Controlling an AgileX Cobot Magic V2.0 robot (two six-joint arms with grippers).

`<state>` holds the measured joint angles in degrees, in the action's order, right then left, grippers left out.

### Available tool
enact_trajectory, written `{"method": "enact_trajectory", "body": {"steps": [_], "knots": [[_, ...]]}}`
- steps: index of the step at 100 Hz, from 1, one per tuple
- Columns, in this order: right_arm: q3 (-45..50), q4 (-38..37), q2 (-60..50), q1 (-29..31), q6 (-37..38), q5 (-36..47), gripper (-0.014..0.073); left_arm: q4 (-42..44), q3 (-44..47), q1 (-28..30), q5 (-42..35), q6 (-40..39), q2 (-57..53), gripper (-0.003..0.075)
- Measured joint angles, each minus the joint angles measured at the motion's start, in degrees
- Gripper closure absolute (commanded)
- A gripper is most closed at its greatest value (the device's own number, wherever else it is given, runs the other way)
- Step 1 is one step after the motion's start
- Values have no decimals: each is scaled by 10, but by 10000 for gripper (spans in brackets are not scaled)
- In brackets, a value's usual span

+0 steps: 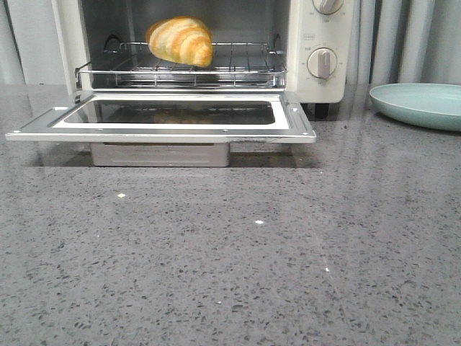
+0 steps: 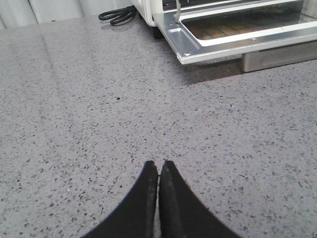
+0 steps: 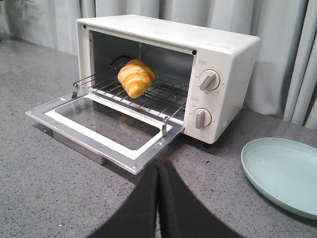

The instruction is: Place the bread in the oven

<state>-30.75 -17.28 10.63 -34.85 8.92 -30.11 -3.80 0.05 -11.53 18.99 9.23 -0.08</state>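
Observation:
The bread (image 1: 181,40), a golden croissant-shaped roll, lies on the wire rack (image 1: 238,68) inside the cream-white oven (image 1: 308,65), whose glass door (image 1: 162,115) hangs open and flat. The right wrist view shows the bread (image 3: 135,78) on the rack in the oven (image 3: 223,54) too. My left gripper (image 2: 158,163) is shut and empty over bare counter, well away from the oven door (image 2: 237,34). My right gripper (image 3: 158,165) is shut and empty, just off the corner of the open door (image 3: 106,124). Neither gripper shows in the front view.
A pale teal plate (image 1: 421,104) sits on the counter to the right of the oven, also in the right wrist view (image 3: 285,171). A black cable (image 2: 116,15) lies beside the oven. Curtains hang behind. A metal block (image 1: 160,153) sits under the open door.

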Motion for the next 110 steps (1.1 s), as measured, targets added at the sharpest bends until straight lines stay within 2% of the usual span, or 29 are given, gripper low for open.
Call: {"method": "enact_trajectory", "body": {"steps": [22,34,44,61,75,88,110], "knots": [[19,0,-5,1,0,0,641,0,0,0,-1,0,0,741],[55,-1,-28,27,0,1,641,0,0,0,-1,0,0,741],[105,-1,-49,75,5,34,641,0,0,0,-1,0,0,741],[232,-1,-63,201,100,178,641,0,0,0,-1,0,0,741],[311,-1,-64,289,123,253,641,0,0,0,-1,0,0,741],[314,-1,-81,320,125,251,641,0,0,0,-1,0,0,741],[314,1,-110,332,125,157,641,0,0,0,-1,0,0,741]]}}
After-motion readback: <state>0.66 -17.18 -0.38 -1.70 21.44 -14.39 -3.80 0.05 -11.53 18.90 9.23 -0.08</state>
